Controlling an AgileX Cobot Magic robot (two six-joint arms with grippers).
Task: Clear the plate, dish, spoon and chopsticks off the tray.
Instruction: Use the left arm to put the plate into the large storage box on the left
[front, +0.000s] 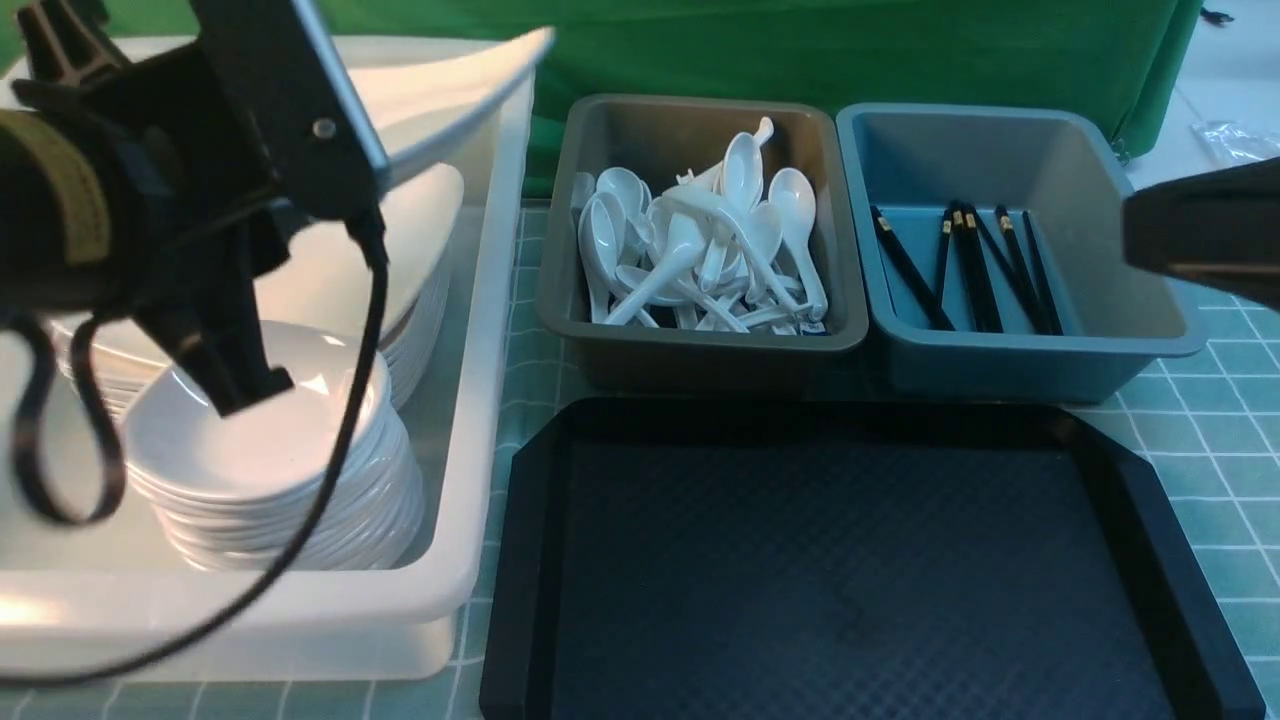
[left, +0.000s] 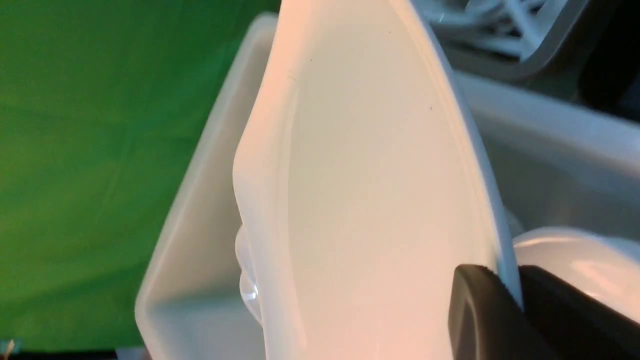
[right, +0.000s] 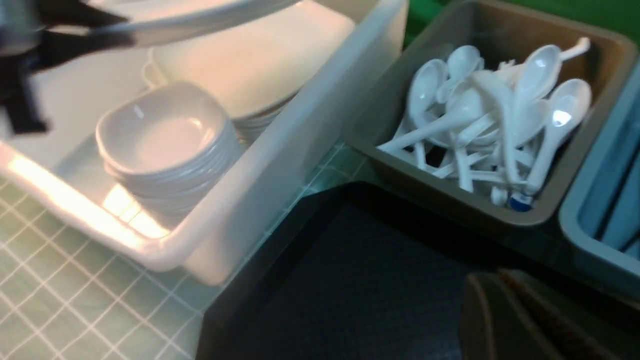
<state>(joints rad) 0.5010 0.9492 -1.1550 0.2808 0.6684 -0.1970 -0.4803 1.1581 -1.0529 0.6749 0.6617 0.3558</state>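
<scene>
1. The left gripper (left: 507, 295) is clamped on the rim of the plate (left: 370, 190), one finger on each face; an edge pinch suits something so wide and flat.
2. The plate hangs tilted above the white bin (front: 490, 330), over the plate stack (front: 420, 230) and beside the dishes (front: 270, 450); I judge it is angled for lowering onto that stack.
3. The tray (front: 860, 560) shows nothing on its floor; spoons (front: 700, 250) lie in the grey bin (front: 560, 320), chopsticks (front: 970, 265) in the blue-grey bin (front: 1130, 300); the plate looks like the last item to put away.
4. The right gripper (right: 500, 305) is closed on nothing; it sits near the blue-grey bin, well apart from the left arm's work.
</scene>
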